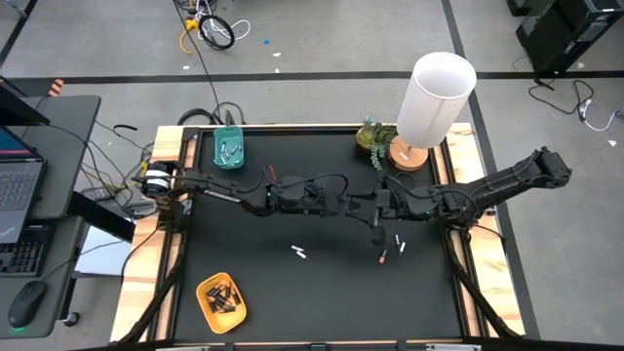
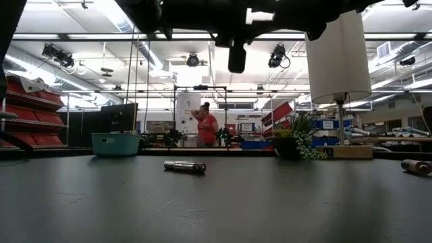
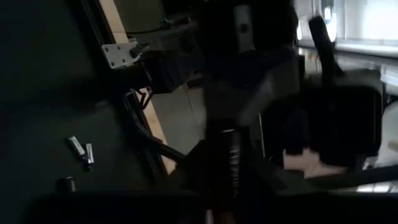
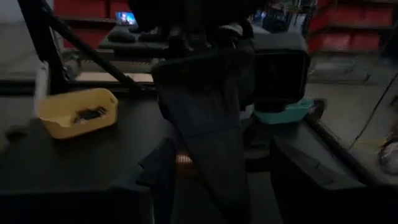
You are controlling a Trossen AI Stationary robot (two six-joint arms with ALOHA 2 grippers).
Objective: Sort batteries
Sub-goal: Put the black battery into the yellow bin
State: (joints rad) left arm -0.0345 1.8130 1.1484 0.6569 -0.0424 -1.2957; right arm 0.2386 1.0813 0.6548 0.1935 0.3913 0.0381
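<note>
Both arms meet above the table's middle right. My left gripper [image 1: 363,207] and my right gripper [image 1: 388,209] face each other closely, and each fills the other's wrist view as a dark mass. In the right wrist view a small orange-brown spot [image 4: 183,163] shows between them; what it is, I cannot tell. Loose batteries lie flat on the mat: a pale pair [image 1: 299,253], a dark one with a red end [image 1: 383,257] and pale ones [image 1: 399,242]. The low view shows two batteries [image 2: 184,166] lying on their sides.
The yellow oval tray [image 1: 221,300] with dark batteries sits near the front left. The teal tray [image 1: 229,148] with pale batteries sits at the far left. A white lamp [image 1: 434,102] and a small plant [image 1: 373,138] stand at the far right. A person [image 2: 206,127] stands far behind.
</note>
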